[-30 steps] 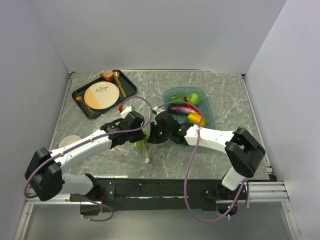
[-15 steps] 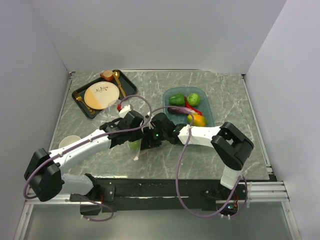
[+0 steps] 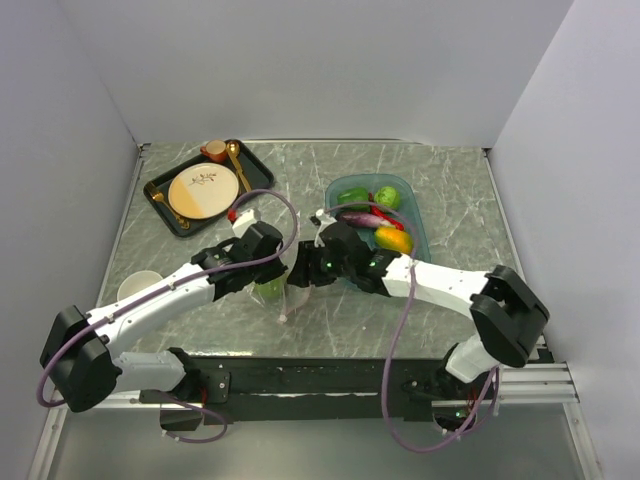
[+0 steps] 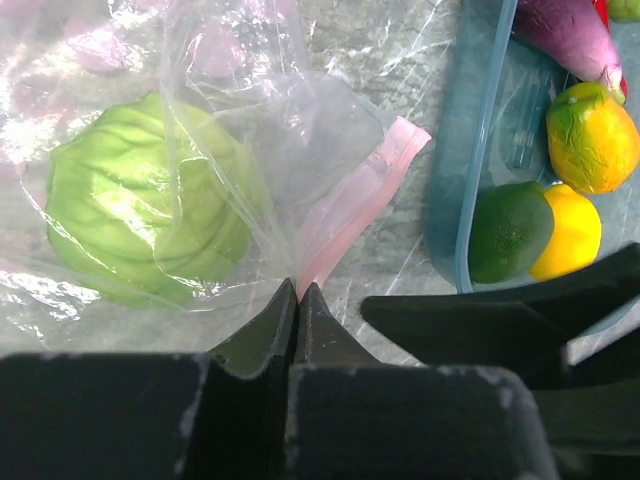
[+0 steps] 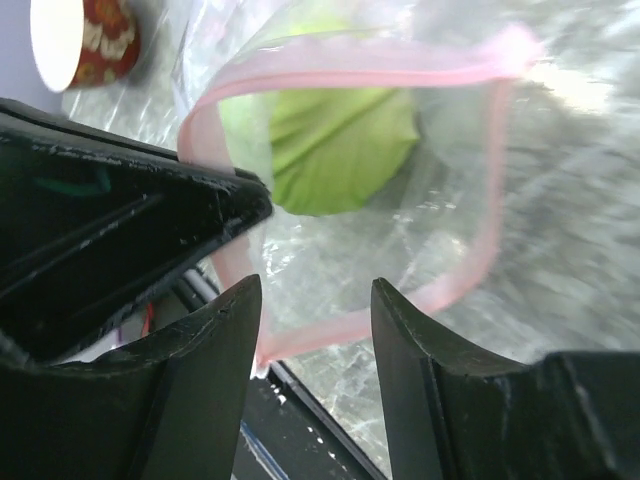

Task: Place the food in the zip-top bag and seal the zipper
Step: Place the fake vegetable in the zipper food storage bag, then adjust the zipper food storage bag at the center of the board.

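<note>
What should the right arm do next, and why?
Probably draw the right gripper back from the mouth of the zip-top bag and move it to the teal tub for another piece, perhaps the mango. Its jaws stand open and empty, one green round food lies inside the bag, the left gripper pinches the zipper, and more food waits in the tub.

The zipper [image 5: 350, 62] is gaping in a wide loop ahead of the right gripper [image 5: 315, 300], leaving room to pass; the left gripper [image 5: 255, 205] is crowding one side, a green round food [image 5: 330, 150] sitting just inside
</note>
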### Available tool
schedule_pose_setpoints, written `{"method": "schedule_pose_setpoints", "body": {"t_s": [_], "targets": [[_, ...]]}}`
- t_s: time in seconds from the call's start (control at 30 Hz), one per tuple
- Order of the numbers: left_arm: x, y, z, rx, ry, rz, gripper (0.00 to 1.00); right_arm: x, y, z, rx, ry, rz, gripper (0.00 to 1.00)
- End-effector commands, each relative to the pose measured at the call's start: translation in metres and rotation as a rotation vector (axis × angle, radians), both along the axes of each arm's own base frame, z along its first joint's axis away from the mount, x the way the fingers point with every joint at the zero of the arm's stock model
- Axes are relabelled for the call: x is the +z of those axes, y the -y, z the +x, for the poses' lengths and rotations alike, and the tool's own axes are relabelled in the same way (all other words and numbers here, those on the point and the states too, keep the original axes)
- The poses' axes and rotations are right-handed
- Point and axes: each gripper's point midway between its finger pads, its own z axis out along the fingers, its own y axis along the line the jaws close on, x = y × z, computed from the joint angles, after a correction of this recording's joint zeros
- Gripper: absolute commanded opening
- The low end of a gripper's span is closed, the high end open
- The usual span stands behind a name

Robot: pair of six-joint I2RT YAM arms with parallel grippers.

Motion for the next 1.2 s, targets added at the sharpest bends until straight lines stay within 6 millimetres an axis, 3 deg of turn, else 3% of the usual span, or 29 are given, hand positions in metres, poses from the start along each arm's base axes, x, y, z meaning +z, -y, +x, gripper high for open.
{"method": "schedule_pose_setpoints", "body": {"t_s": [0.0,0.2,0.33,0.67,0.9,1.03,1.07,1.13,1.17], "targets": [[0.024,0.002,0.007,0.027,0.055,-0.036,0.01,-0.004,0.027,0.006,-0.108,0.006,-0.085,0.55],[0.045,0.000,0.012,0.037,0.090,-0.043,0.01,-0.015,0.036,0.003,-0.189,-0.052,-0.090,0.56],[0.053,-0.003,0.013,0.046,0.109,-0.041,0.01,-0.019,0.030,0.000,-0.199,-0.095,-0.063,0.56],[0.049,-0.008,0.009,0.060,0.103,-0.045,0.01,-0.050,0.029,0.012,-0.251,-0.153,-0.080,0.57],[0.051,-0.008,0.008,0.055,0.111,-0.056,0.01,-0.052,0.027,0.020,-0.260,-0.170,-0.029,0.56],[0.052,-0.006,0.008,0.049,0.114,-0.066,0.01,-0.046,0.019,0.025,-0.222,-0.169,0.021,0.40],[0.052,-0.006,0.007,0.048,0.115,-0.067,0.01,-0.046,0.018,0.027,-0.214,-0.172,0.028,0.24],[0.056,-0.007,0.008,0.053,0.122,-0.070,0.01,-0.040,0.018,0.030,-0.213,-0.162,0.026,0.08],[0.057,-0.009,0.008,0.057,0.125,-0.064,0.01,-0.028,0.020,0.034,-0.216,-0.115,0.026,0.00]]}}
